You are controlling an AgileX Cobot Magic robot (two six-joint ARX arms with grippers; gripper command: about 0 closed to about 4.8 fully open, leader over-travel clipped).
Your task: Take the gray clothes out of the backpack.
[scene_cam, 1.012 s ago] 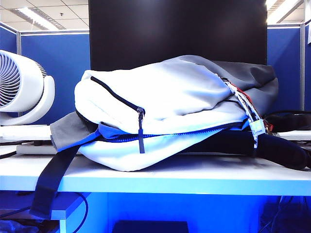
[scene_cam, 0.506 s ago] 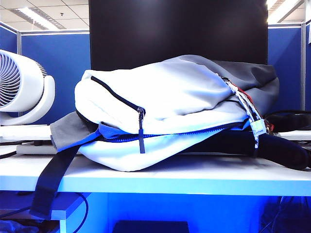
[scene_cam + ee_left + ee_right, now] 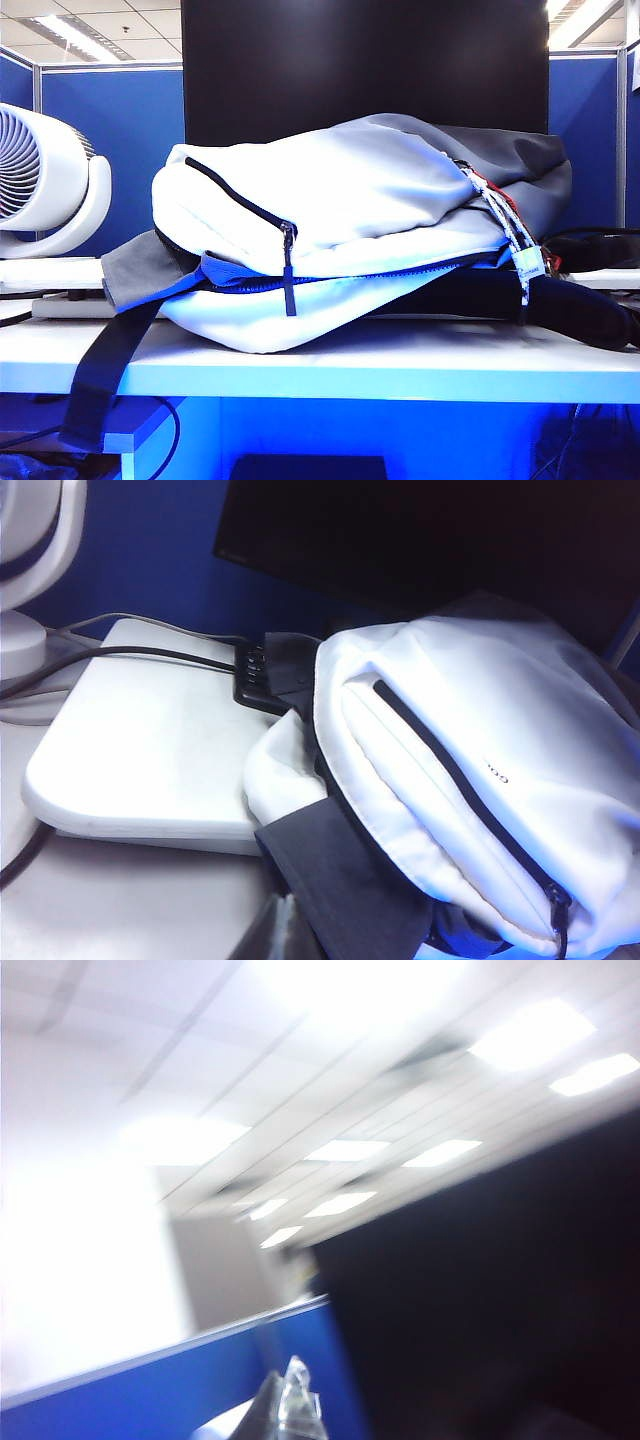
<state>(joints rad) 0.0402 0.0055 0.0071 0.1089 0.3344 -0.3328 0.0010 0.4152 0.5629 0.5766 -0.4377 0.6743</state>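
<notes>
The backpack (image 3: pixel 330 215), white and pale gray with black zips, lies on its side on the white table (image 3: pixel 400 375). Its own dark-gray strap flap sticks out at its left end with a blue edge beneath. In the left wrist view the backpack (image 3: pixel 490 730) fills one side and its gray strap flap hangs from its end. My left gripper (image 3: pixel 283 927) is shut and empty, its tips just beside the flap's edge. My right gripper (image 3: pixel 292 1400) is shut and empty, aimed up at the ceiling in a blurred view. Neither gripper shows in the exterior view.
A white fan (image 3: pixel 40 185) stands at the far left, and a black monitor (image 3: pixel 365 65) rises behind the backpack. A wide black strap (image 3: pixel 100 385) hangs over the table's front edge. A white slab (image 3: pixel 140 750) with cables and a black power strip (image 3: pixel 268 675) lies beside the backpack's left end.
</notes>
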